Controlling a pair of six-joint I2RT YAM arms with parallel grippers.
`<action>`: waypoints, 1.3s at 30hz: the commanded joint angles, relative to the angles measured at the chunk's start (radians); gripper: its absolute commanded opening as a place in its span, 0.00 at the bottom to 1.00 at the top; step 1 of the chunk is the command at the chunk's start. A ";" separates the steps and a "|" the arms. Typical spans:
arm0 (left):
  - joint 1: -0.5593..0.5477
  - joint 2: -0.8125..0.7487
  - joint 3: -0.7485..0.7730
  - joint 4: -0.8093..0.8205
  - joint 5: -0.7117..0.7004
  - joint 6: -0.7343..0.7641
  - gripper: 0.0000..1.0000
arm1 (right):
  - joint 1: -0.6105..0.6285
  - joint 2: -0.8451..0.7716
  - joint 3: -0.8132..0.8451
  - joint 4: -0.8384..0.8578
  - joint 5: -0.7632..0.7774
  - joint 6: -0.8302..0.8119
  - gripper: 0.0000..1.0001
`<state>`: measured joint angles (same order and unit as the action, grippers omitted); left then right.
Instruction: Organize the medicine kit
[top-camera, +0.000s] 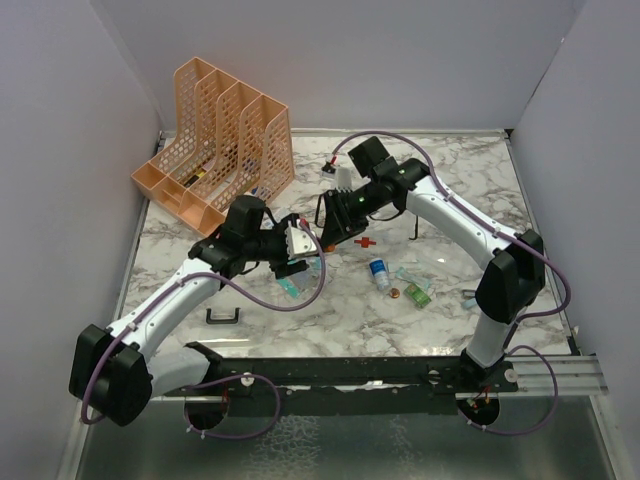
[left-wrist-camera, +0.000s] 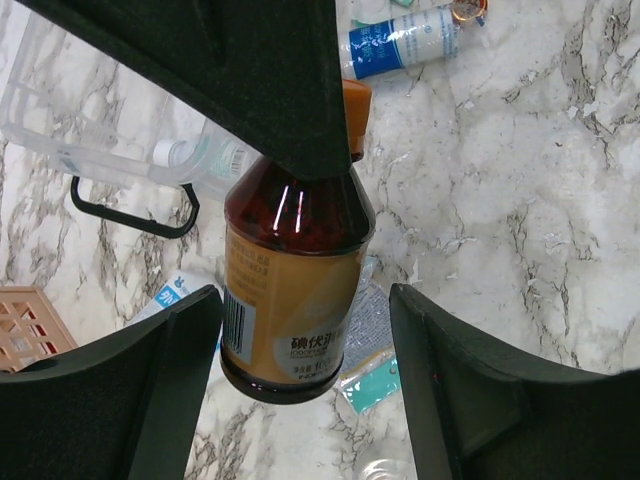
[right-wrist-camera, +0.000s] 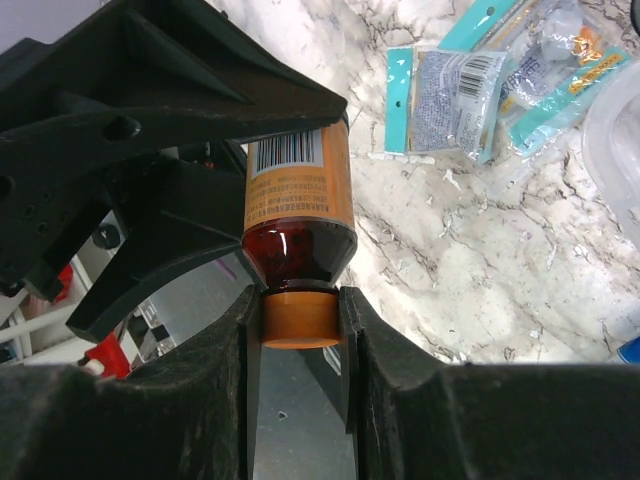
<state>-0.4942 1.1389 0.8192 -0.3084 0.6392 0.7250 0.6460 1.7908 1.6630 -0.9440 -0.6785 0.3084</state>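
A brown glass bottle (left-wrist-camera: 295, 290) with a yellow label and an orange cap (right-wrist-camera: 300, 318) hangs in the air between my two grippers. My right gripper (right-wrist-camera: 300, 310) is shut on the cap; in the top view it (top-camera: 333, 228) sits over the table's middle. My left gripper (left-wrist-camera: 305, 330) is open, with its fingers on either side of the bottle's base and a gap on the right; it also shows in the top view (top-camera: 300, 250). The medicine kit (top-camera: 395, 235), a clear box with a red cross (top-camera: 368, 243), lies under the right gripper. Its black handle (left-wrist-camera: 130, 215) shows in the left wrist view.
An orange mesh file rack (top-camera: 215, 140) stands at the back left. A white bottle with a blue label (top-camera: 379, 272), a green packet (top-camera: 417, 294) and teal-edged sachets (right-wrist-camera: 450, 95) lie on the marble table. A loose black U-shaped piece (top-camera: 222, 317) lies front left.
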 joint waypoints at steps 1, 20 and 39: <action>-0.014 0.014 -0.012 -0.001 -0.002 0.058 0.68 | 0.000 -0.055 -0.009 -0.008 -0.075 -0.026 0.08; -0.025 -0.050 -0.029 0.223 0.005 -0.296 0.29 | 0.000 -0.298 -0.233 0.410 0.170 0.151 0.64; -0.027 -0.021 0.057 0.639 -0.100 -1.063 0.30 | -0.001 -0.421 -0.437 0.944 0.353 0.414 0.64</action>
<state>-0.5190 1.1191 0.8257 0.2276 0.5407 -0.2424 0.6460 1.3598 1.2026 -0.0776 -0.3302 0.6975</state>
